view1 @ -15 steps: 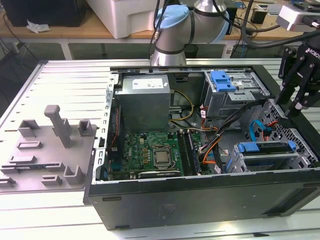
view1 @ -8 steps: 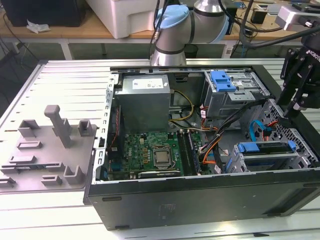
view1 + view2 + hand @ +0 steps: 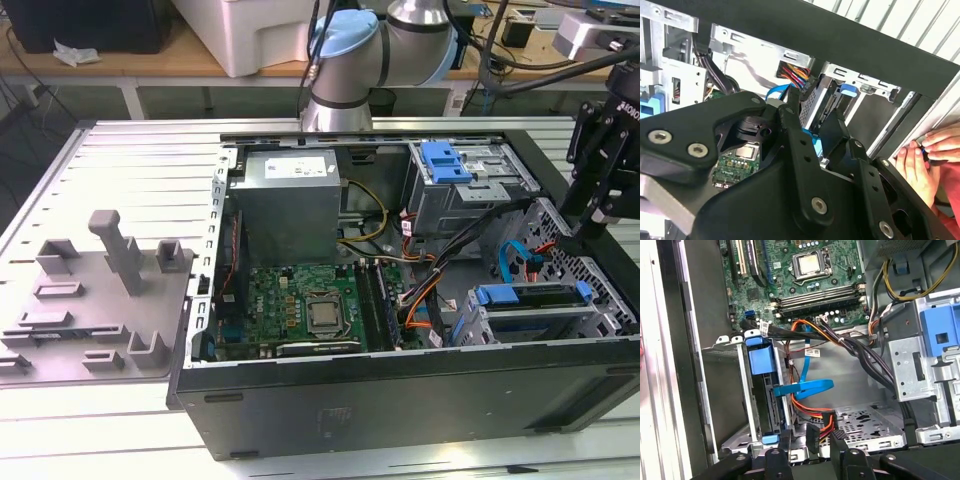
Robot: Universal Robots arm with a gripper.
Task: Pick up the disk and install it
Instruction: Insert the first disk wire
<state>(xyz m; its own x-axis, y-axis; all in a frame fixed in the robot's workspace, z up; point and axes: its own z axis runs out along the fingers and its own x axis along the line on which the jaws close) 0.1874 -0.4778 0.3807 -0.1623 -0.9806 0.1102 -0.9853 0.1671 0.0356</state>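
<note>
Black fingers [image 3: 582, 225] on a robot arm, parted with nothing held between them, hang above the end rim of an open computer case [image 3: 400, 405]. The disk [image 3: 532, 296], in its blue carrier, sits in the drive cage [image 3: 743, 390] close beside them.

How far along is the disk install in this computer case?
The disk already looks slotted into the drive cage of the open case. The gripper hangs near it, fingers open, holding nothing. Left to confirm: whether the disk is fully seated, which can't be told.
</note>
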